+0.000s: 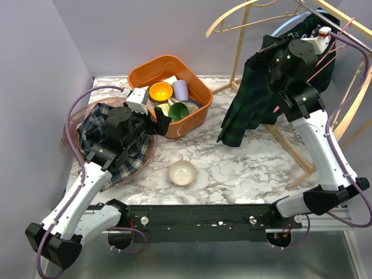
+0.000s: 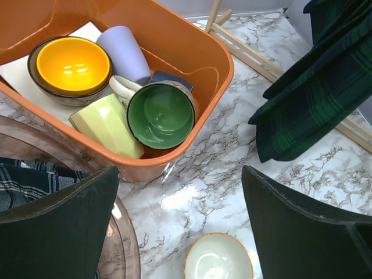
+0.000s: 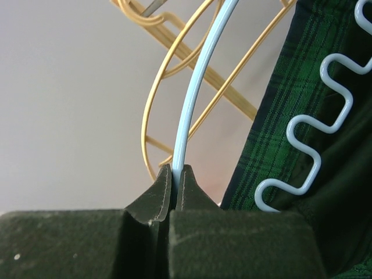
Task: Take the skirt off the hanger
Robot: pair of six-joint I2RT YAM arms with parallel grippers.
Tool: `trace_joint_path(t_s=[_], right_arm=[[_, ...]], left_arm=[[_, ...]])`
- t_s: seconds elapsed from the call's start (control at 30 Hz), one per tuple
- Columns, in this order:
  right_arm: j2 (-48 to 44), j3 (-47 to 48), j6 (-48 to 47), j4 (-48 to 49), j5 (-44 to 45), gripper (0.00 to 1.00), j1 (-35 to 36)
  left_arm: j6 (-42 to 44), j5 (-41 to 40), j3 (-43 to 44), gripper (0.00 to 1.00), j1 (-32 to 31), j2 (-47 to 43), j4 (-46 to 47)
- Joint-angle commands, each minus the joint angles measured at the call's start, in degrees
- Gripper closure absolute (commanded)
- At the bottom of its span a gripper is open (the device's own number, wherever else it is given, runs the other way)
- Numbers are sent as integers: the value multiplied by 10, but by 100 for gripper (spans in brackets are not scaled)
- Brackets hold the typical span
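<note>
A dark green plaid skirt (image 1: pixel 247 110) hangs from a light blue wire hanger (image 1: pixel 285 26) on the wooden rack at the far right. My right gripper (image 1: pixel 272 45) is up at the hanger. In the right wrist view it (image 3: pixel 174 174) is shut on the hanger's blue wire (image 3: pixel 197 87), with the skirt (image 3: pixel 290 104) and the hanger's wavy bar to the right. My left gripper (image 1: pixel 161 119) is open and empty above the table beside the orange bin. Its wrist view (image 2: pixel 180 174) shows the skirt's lower corner (image 2: pixel 317 99) at the upper right.
An orange bin (image 1: pixel 192 81) holds several bowls and mugs. A small white bowl (image 1: pixel 182 172) sits on the marble table. A pink round tray (image 1: pixel 150 152) holds a blue plaid cloth (image 1: pixel 96 128). The wooden rack (image 1: pixel 238 46) carries yellow hangers (image 3: pixel 157 87).
</note>
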Motion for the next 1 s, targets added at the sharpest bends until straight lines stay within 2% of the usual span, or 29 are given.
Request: trace_joint_path(t_s=[0.0,0.1,0.33,0.47,0.6,0.8,0.97], right_arm=[[-66,-5,-4,22,-62,99,3],[-92,-30,-22,48,-100,99,3],[-122,-30,-73,40,-156,99,3],[-134,-21,-57,-11,-178,99,2],[-162,-54,-37,-9,-202,99,3],[-163,-52,-51,-36,-194,99,3],[-178,-76,-17,-47,-232,99,3]], left_arm=[[4,3,-8,3,-2,-1,16],[13,16,-1,3,-2,-1,17],[21,61,7,3,-2,-5,33],[36,97,22,3,-2,-5,35],[27,109,46,3,-2,-3,45],[10,129,86,3,-2,16,50],[-3,170,96,3,-3,20,81]])
